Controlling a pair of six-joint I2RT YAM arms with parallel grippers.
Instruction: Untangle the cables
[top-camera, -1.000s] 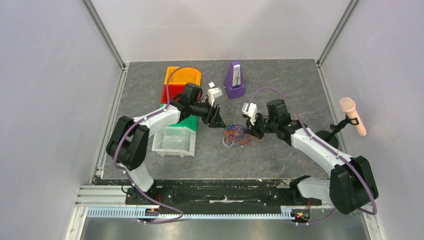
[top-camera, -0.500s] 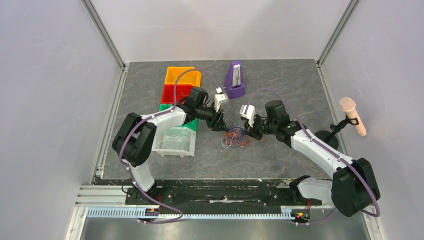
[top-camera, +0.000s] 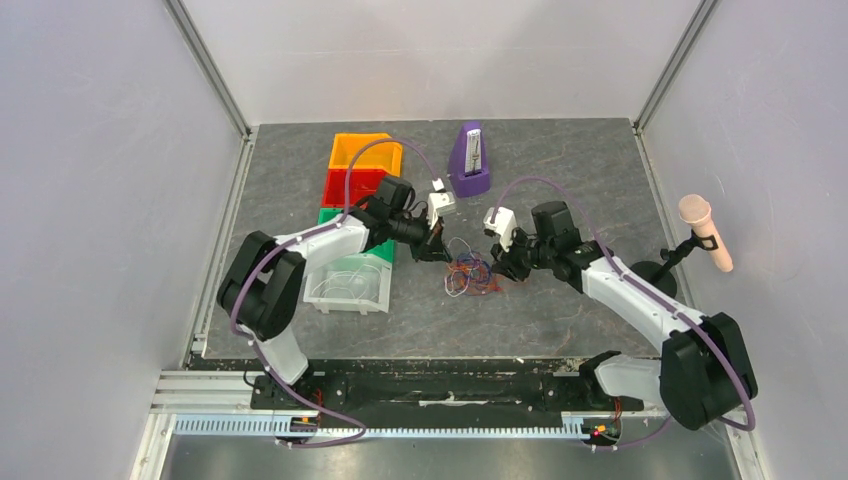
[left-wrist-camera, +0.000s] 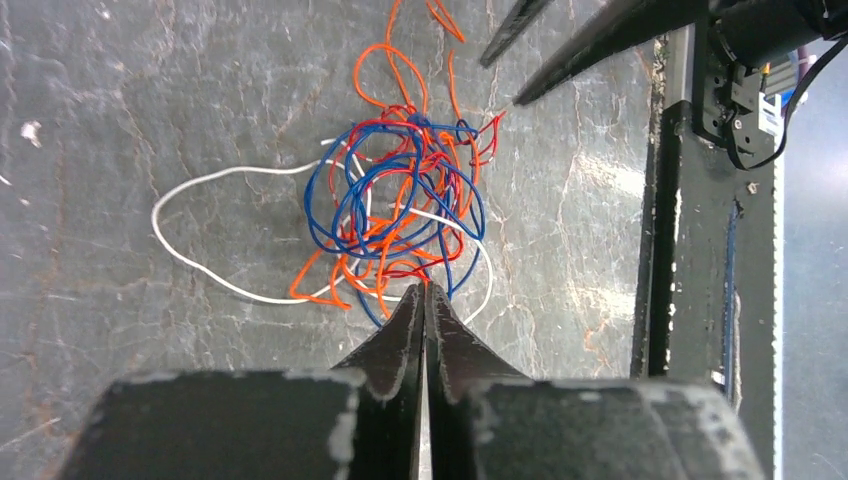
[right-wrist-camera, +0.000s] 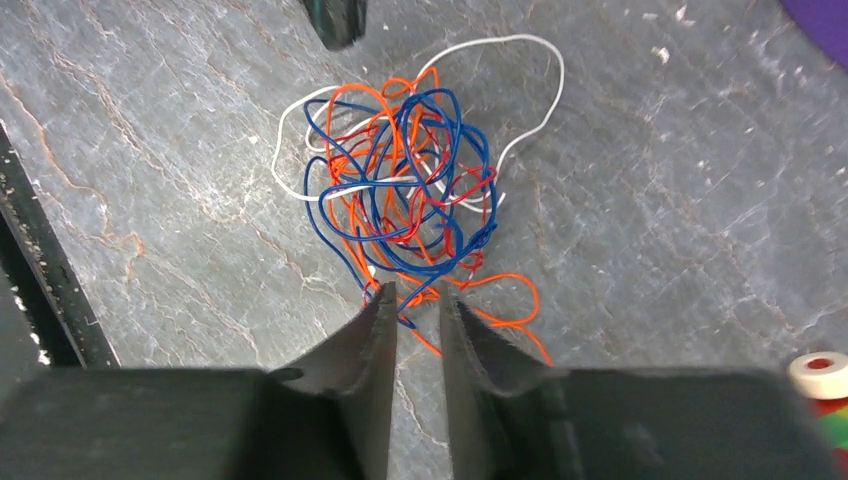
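The cables (top-camera: 470, 272) lie as a small knot of blue, orange, red and white wires on the grey table (top-camera: 560, 160) between the two arms. In the left wrist view my left gripper (left-wrist-camera: 425, 290) has its jaws pressed together at the near edge of the cables (left-wrist-camera: 400, 200), where orange and white strands run under the tips. From above, the left gripper (top-camera: 443, 253) sits at the knot's left. My right gripper (right-wrist-camera: 412, 295) is open a narrow gap, with blue and orange strands of the cables (right-wrist-camera: 400, 180) lying between its tips; it sits to the knot's right as the right gripper (top-camera: 500, 265).
Orange (top-camera: 365, 150), red (top-camera: 350, 185) and green (top-camera: 375, 248) bins and a clear bin (top-camera: 345, 285) stand left of the knot. A purple metronome (top-camera: 469, 160) stands behind it. A pink microphone (top-camera: 705, 232) on a stand is at far right. A stacked toy of coloured rings lies near the right gripper.
My left gripper has closed at the knot's edge after reaching in from the left. My right gripper, shut before, has opened a little. The knot has barely shifted.
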